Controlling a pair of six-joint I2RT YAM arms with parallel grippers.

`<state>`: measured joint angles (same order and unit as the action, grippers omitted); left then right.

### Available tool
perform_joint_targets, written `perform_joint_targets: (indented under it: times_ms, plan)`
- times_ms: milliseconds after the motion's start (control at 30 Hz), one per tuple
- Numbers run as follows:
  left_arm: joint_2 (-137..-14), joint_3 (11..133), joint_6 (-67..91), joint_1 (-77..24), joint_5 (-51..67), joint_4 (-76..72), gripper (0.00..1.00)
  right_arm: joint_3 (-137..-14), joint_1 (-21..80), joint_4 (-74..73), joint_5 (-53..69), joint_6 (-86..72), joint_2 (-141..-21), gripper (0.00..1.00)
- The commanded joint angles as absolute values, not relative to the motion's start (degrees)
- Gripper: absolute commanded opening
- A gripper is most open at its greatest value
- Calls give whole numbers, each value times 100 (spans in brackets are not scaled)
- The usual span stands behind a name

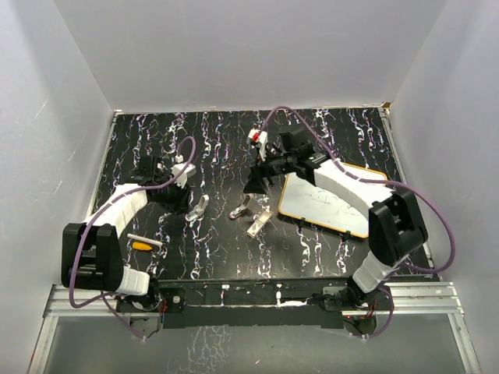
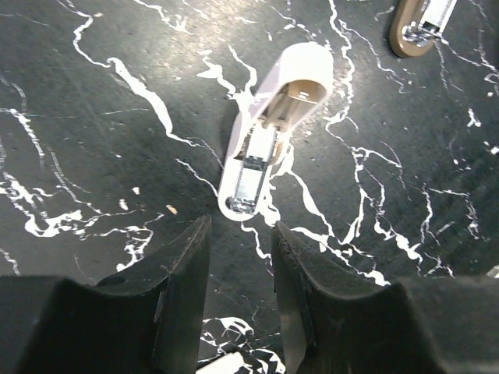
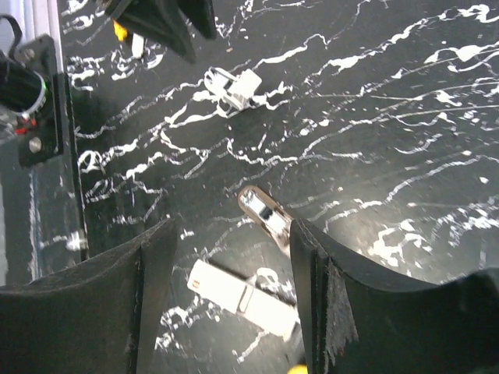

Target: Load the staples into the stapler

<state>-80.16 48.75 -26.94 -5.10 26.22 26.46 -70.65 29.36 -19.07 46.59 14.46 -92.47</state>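
Note:
A pale mini stapler (image 2: 269, 132) lies open on the black marbled table, just ahead of my left gripper (image 2: 240, 230), which is open and empty; it also shows in the top view (image 1: 198, 208). A brown mini stapler (image 3: 265, 216) lies open beside my right finger. The staples, a cream-white oblong box (image 3: 242, 298), lie on the table between the fingers of my right gripper (image 3: 230, 234), which is open and hovers above them without touching. In the top view the box (image 1: 260, 224) lies near the brown stapler (image 1: 243, 206), below the right gripper (image 1: 254, 187). The left gripper (image 1: 176, 193) is left of both.
A whiteboard (image 1: 327, 204) with a yellow rim lies under the right arm. A thin white pen (image 1: 146, 240) and an orange cap (image 1: 141, 246) lie at the front left. A small red and white piece is part of the right arm's wrist. Grey walls enclose the table.

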Motion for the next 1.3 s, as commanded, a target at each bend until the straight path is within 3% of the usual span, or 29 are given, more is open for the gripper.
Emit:
perform_joint_targets:
  times_ms: [0, 367, 733, 1267]
  plan:
    - [-8035, 4797, -2847, -277, 3312, 2876, 34, -7423, 3187, -429, 4753, 100, -9675, 61]
    - [-8740, 5001, -3339, 176, 3617, 3389, 29, -8064, 3635, -9, 4766, -726, -11118, 58]
    - [-9265, 5124, -2745, 191, 3637, 3221, 26, -8804, 3984, -9, 4545, -1128, -12043, 57]
    - [-9399, 5084, -2324, 190, 3710, 2816, 21, -9280, 4149, -166, 4526, -1178, -12498, 48]
